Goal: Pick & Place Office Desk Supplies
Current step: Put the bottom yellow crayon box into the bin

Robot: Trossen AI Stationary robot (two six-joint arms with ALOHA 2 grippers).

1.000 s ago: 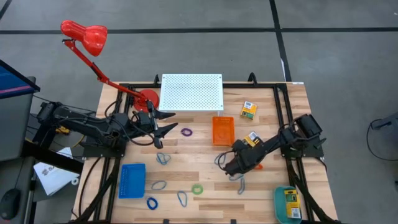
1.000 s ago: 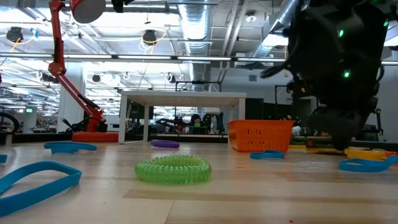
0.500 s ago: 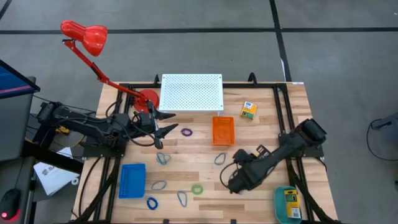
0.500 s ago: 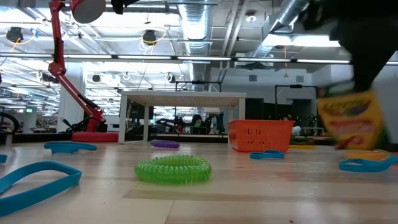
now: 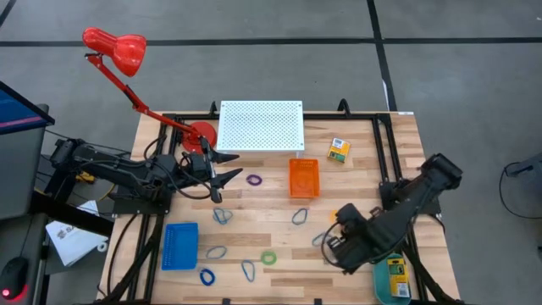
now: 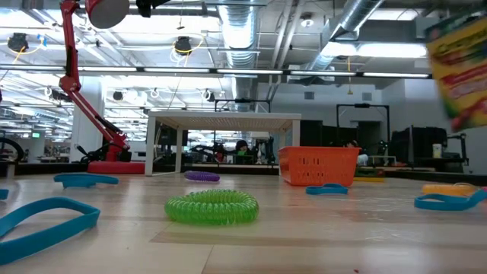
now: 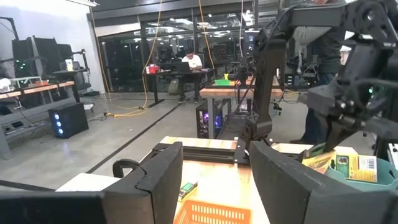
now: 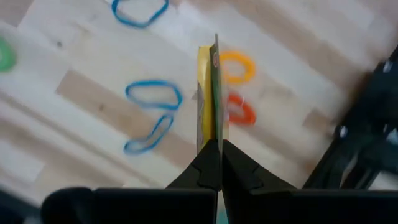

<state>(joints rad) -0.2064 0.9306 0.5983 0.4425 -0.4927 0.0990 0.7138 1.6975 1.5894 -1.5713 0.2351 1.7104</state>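
Observation:
My right gripper [image 5: 337, 246] hangs over the near right part of the table, just left of the teal tray [image 5: 381, 284], shut on a yellow box [image 8: 211, 93]. In the low view that box [image 6: 460, 68] is high above the wood. A second yellow box [image 5: 395, 273] lies in the teal tray and a third [image 5: 339, 150] lies flat near the far right. Rubber-band rings, purple [image 5: 254, 180], green [image 5: 268, 257] and blue [image 5: 207, 276], lie flat, as do blue rubber-band loops [image 5: 222, 216]. My left gripper [image 5: 224, 166] waits open above the table's left part. My right gripper pinches the yellow box between its two fingers, one on each broad face, at the box's edge [image 8: 212, 138] nearest the wrist. The fingers [image 8: 202, 168] point down from above. The box is lifted clear of the table and shows tilted in the low view.
An orange tray [image 5: 303, 177] stands mid-table and a blue tray [image 5: 180, 246] at the near left. A white perforated stand [image 5: 261, 125] and a red lamp [image 5: 114, 47] are at the far side. Orange rings [image 8: 236, 65] and blue loops [image 8: 153, 94] lie below my right gripper.
My right gripper has risen from the table with the yellow box and swung toward the near right, toward the teal tray. The box has gone from table height to lifted well clear. The left arm has kept still.

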